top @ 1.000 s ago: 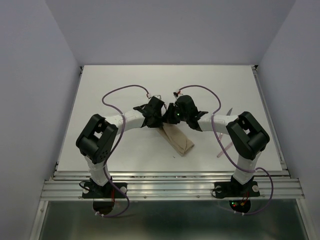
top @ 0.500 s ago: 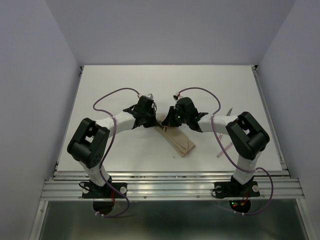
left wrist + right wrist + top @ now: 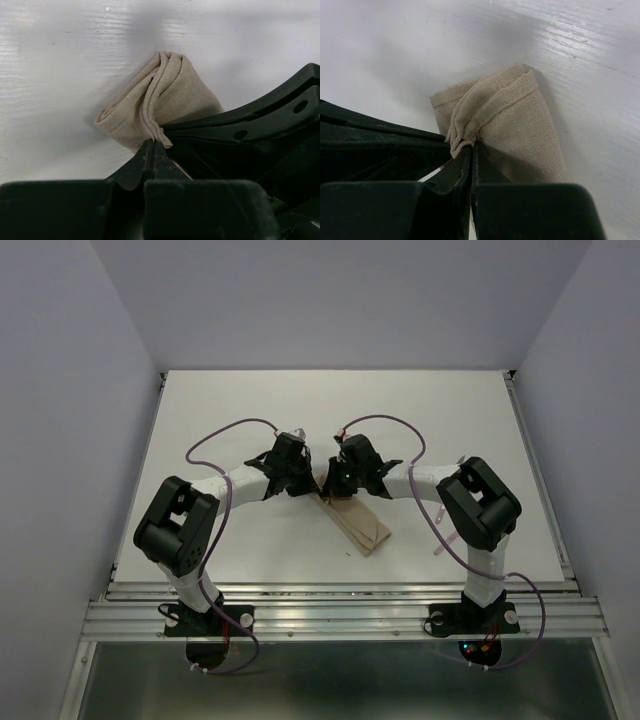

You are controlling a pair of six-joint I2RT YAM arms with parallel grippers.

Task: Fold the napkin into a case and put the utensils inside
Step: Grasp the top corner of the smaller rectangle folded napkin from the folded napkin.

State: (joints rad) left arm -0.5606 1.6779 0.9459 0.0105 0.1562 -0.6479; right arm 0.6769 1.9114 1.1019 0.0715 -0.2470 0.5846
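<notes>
Top external view: the napkin (image 3: pixel 360 523) lies as a narrow, layered oblong at the middle of the table (image 3: pixel 250 410), slanting from between the two wrists down toward the near right. Its near end rests flat on the table. Its far end is caught by both arms at once.

From the left wrist, the left gripper (image 3: pixel 152 146) has its fingers pressed together on the stacked edges at one corner of that end, with the folds fanning out beyond the tips. From the right wrist, the right gripper (image 3: pixel 471 150) is likewise clamped on the cloth, but its pinch gathers the fabric into a small wrinkled bunch rather than a clean edge.

The step in hand looks like shaping this far end of the case, either turning it over or drawing it into a mouth. To do it well, the two pinches should travel together and low over the table. Pulling them apart would likely unroll the layers, and lifting high would drag the free end askew. The bunched right-hand grip probably needs smoothing before the cloth is let go, or the fold will set crooked.

The utensils (image 3: pixel 438 548) lie well apart from the cloth at the right, mostly hidden under the right arm and not yet inside.
</notes>
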